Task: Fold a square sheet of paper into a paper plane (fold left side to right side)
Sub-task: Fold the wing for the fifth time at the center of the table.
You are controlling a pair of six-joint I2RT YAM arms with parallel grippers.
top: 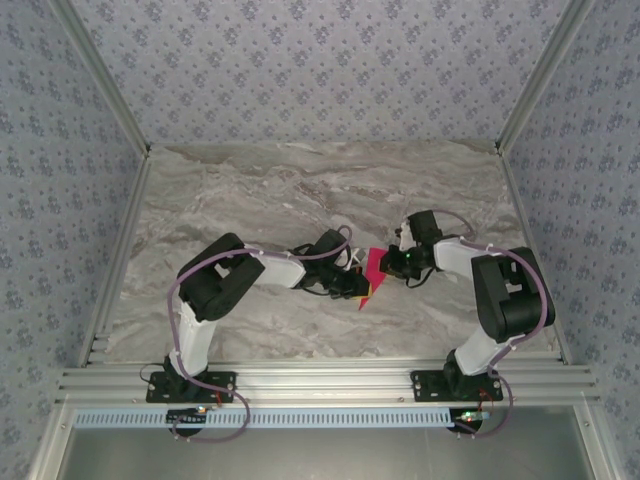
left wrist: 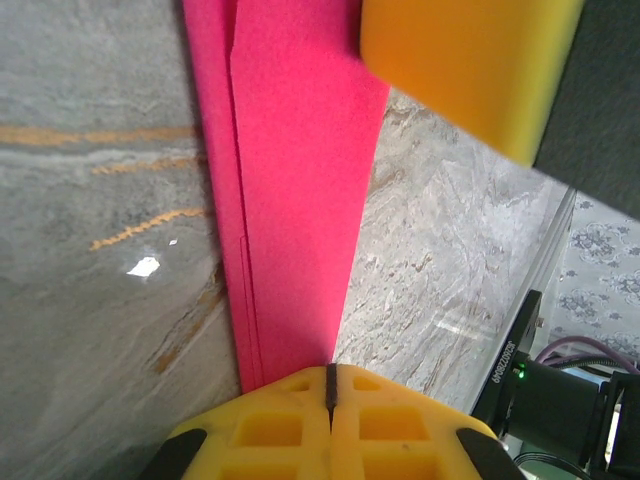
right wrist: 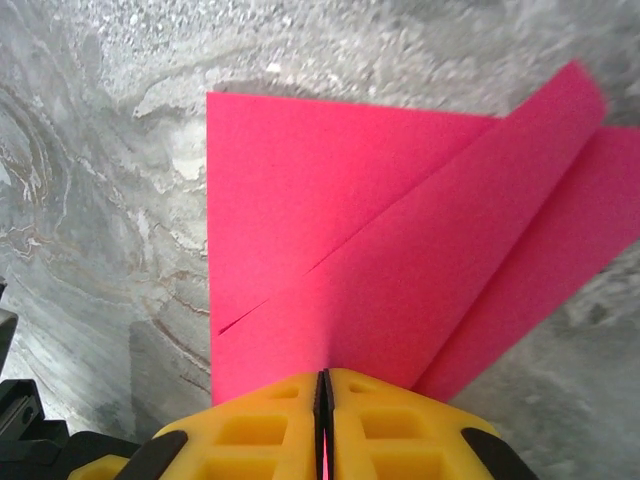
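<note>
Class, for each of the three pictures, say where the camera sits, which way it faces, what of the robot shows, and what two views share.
Top external: fixed above and behind the arms, looking down on the marble table; both arms show, bases nearest.
Left wrist: on the left arm, looking along the left gripper, shut on the pink paper.
Right wrist: on the right arm, looking along the right gripper, part open at the pink paper too.
Shared: both wrist views show that pink paper from opposite sides.

plain magenta-pink folded paper sheet (right wrist: 380,250), bright yellow fingers (left wrist: 400,430) of the left gripper (left wrist: 330,380) and right gripper (right wrist: 323,385), grey-and-tan veined marble-pattern table top (top: 300,190), blue-grey floral-print walls (top: 320,70) around the table top, black-and-white arms (top: 272,268)
</note>
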